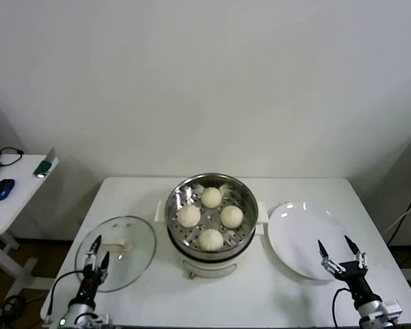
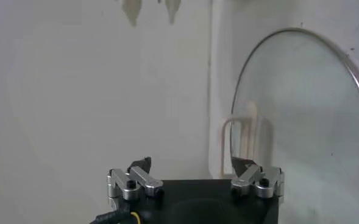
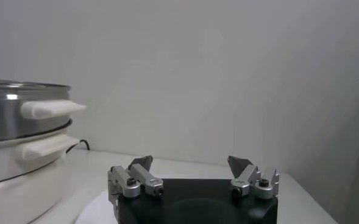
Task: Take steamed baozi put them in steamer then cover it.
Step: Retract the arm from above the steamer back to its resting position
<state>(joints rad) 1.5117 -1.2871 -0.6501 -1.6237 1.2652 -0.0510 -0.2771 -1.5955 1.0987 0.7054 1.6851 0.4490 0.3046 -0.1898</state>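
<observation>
Lid (image 2: 301,109) edge cut off in wrist view.

In the right wrist view the steamer (image 3: 14,115) is cut off at the picture's edge, its inside hidden. In the left wrist view, the edge cuts the glass lid (image 2: 307,109) too.

Four pale cream baozi (image 1: 211,217) sit at frame centre in the shiny silver steamer (image 1: 175,223), whose floor is dotted with holes above a white base. Right of it lies a plain white plate (image 1: 298,236); lower left, a clear glass lid (image 1: 133,240) with a seemingly whitish handle.
</observation>
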